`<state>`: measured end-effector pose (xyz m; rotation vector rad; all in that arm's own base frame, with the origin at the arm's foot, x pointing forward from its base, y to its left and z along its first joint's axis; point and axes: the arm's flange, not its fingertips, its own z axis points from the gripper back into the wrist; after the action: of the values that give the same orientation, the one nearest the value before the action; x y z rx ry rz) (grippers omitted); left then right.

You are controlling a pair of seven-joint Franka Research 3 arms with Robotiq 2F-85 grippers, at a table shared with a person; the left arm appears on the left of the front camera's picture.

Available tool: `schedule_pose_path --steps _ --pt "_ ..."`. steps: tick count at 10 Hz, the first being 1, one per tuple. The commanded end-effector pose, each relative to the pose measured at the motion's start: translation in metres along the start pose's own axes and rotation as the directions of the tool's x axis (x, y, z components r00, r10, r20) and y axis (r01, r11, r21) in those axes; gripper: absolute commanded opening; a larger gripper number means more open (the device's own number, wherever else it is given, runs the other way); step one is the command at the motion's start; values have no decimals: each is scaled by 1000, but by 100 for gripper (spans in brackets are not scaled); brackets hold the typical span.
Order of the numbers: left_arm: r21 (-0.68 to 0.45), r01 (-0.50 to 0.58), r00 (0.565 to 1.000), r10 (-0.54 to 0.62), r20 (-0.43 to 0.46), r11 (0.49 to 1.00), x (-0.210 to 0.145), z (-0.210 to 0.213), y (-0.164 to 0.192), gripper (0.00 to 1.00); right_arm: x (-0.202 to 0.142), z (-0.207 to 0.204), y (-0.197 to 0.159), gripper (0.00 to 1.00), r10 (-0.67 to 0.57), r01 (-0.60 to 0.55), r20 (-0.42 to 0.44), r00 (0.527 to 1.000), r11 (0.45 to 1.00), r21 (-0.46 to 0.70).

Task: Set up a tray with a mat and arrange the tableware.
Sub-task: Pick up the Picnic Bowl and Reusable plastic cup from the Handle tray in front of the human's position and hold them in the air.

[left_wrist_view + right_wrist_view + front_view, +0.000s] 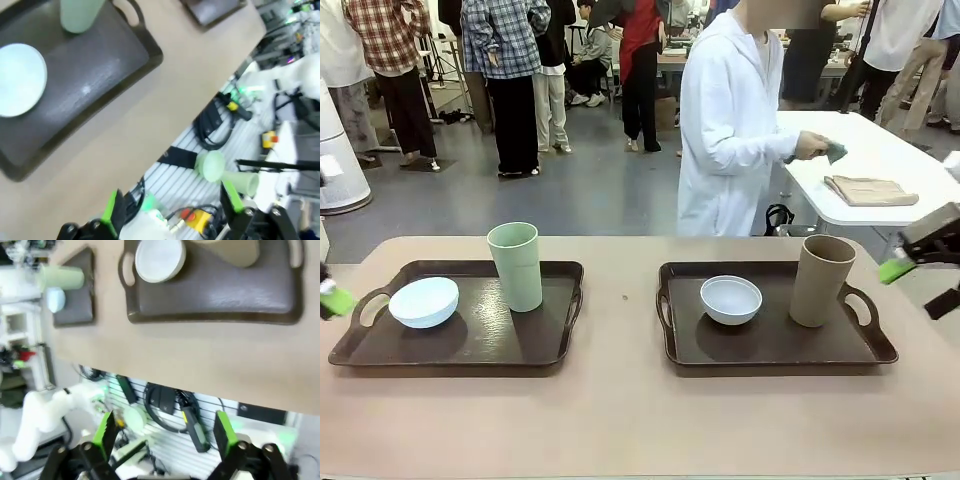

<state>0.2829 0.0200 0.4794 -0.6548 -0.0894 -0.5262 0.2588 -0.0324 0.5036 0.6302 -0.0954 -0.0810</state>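
Two dark brown trays sit side by side on the tan table. The left tray (480,340) holds a pale blue bowl (424,302) and a light green tumbler (516,266). On the right tray (770,345) stand a greyish white bowl (731,299) and a tan tumbler (820,280). My left gripper (335,299) hangs open off the table's left end, beside the left tray (100,75). My right gripper (920,285) is open past the right tray's handle. A folded tan mat (870,190) lies on a white side table behind.
A person in a white coat (725,130) stands at the far side, turned toward the white side table (880,150), with a dark teal cloth (835,152) in hand. The table's front strip (620,420) is bare. Cables and gear lie below the table edge in both wrist views.
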Motion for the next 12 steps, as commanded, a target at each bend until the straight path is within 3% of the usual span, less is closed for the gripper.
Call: schedule_pose_path --steps 1,3,5,6,12 --pt "-103 -63 997 66 27 993 -9 26 37 100 -21 -3 -42 100 -42 40 13 999 991 129" --pt "-156 -88 995 93 21 984 -24 54 74 100 -32 11 -83 100 -117 102 54 992 968 230" --pt "-228 -114 982 145 123 967 -39 66 97 100 -42 21 -115 100 -160 128 74 984 937 326" --pt "-261 -123 965 177 194 958 -42 65 99 100 -48 22 -127 100 -178 133 91 980 919 372" --pt "-303 -207 936 279 216 930 -46 51 92 100 -57 32 -156 100 -215 143 111 970 880 454"
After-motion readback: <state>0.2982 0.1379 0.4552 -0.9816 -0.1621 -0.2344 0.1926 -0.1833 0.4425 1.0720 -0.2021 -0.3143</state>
